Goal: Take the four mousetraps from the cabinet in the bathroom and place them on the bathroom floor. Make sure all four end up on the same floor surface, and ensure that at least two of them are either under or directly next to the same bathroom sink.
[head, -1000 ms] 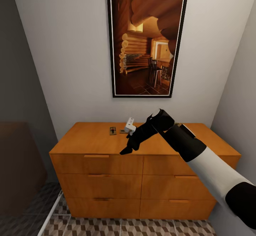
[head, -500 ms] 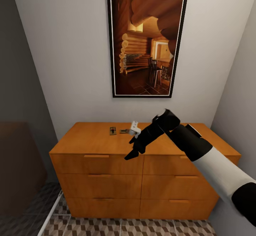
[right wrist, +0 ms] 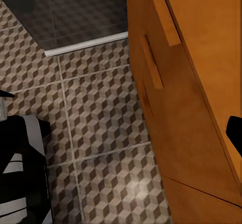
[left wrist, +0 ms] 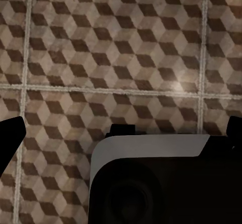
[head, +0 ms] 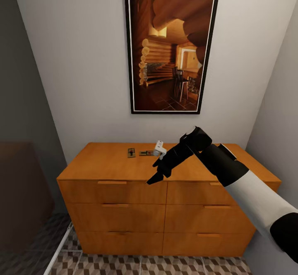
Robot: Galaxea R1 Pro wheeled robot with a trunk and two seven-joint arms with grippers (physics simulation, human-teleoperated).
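Head view: the orange-brown cabinet stands vs. the white wall, w/ three rows of drawers and slim wooden handles, under a dark-framed picture of a log-cabin interior. Two mousetraps lie flat on the cabinet top toward the back: one small brown board w/ dark metal parts, and a second just beside it, partly hidden by the white block on the right arm's wrist. The right gripper hangs over the front edge of the cabinet top, fingers pointing down and toward the robot's left, apart from both traps and holding nothing visible; how wide its fingers stand I cannot tell from here. The bathroom floor shows its cube-pattern tiles at the cabinet's foot. Left wrist view: cube-pattern tiles w/ pale grout lines, and a dark rounded robot part with a white edge in the foreground; black finger tips sit at the two far edges of the picture (so the left gripper is spread wide, nothing between). Right wrist view: the cabinet's front edge and three drawer handles seen from above, floor tiles beside it, a black-and-white robot part at one edge; one dark fingertip peeks in at the opposite edge, so the spread is still unclear.
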